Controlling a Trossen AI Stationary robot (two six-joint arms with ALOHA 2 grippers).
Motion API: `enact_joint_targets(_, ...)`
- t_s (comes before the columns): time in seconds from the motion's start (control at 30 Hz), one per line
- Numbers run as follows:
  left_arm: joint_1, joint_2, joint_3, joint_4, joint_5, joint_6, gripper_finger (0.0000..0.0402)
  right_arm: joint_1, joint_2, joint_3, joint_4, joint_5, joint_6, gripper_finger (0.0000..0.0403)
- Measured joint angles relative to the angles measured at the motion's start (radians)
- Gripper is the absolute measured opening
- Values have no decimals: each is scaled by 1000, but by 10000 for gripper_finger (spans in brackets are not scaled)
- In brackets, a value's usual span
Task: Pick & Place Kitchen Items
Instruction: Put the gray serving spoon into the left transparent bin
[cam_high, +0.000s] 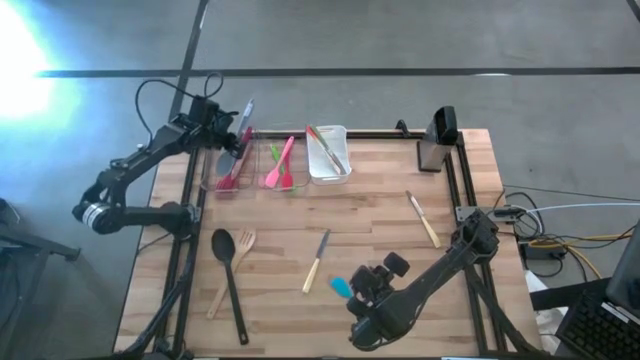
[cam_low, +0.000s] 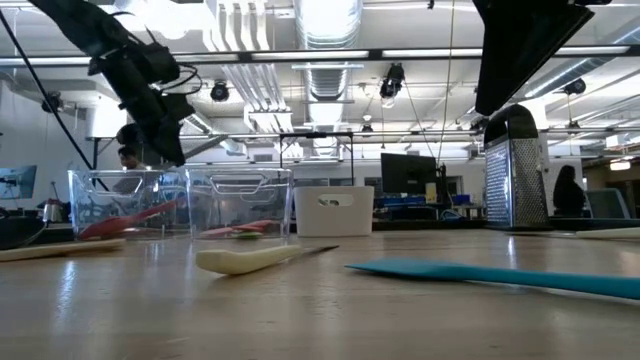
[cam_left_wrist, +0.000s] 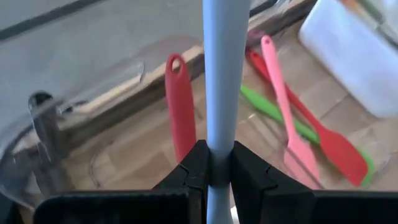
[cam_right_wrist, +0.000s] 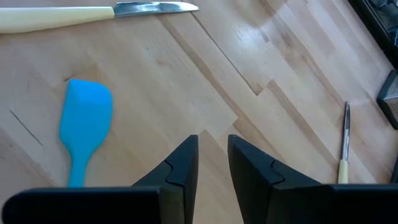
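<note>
The slim pale grey-blue utensil handle (cam_left_wrist: 222, 74) is pinched between the fingers of the left gripper (cam_high: 228, 128), above the clear plastic bin (cam_high: 212, 178) at eleven o'clock on the table. To place it well, I would lower it along the bin's length before letting go, clear of the red utensil (cam_left_wrist: 181, 106) already inside. The neighbouring clear bin (cam_high: 296, 186) holds pink (cam_high: 280, 163), green and red spatulas; the white tub (cam_high: 328, 172) has a light-handled utensil. The right gripper (cam_high: 362, 292), at five o'clock, hangs slightly parted and empty beside the teal spatula (cam_right_wrist: 83, 124).
</note>
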Motion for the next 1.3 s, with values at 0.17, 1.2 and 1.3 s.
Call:
enact_joint_targets(0.17, 10, -2, -49, 25, 7, -7, 42, 0, 0, 0, 3, 0, 0, 88)
enact_joint_targets(1.2, 42, 0, -127, -9, 61, -31, 42, 0, 0, 0, 24, -2, -3, 86)
enact_joint_targets(1.3, 42, 1, -127, -27, 72, -36, 42, 0, 0, 0, 25, -2, -3, 81)
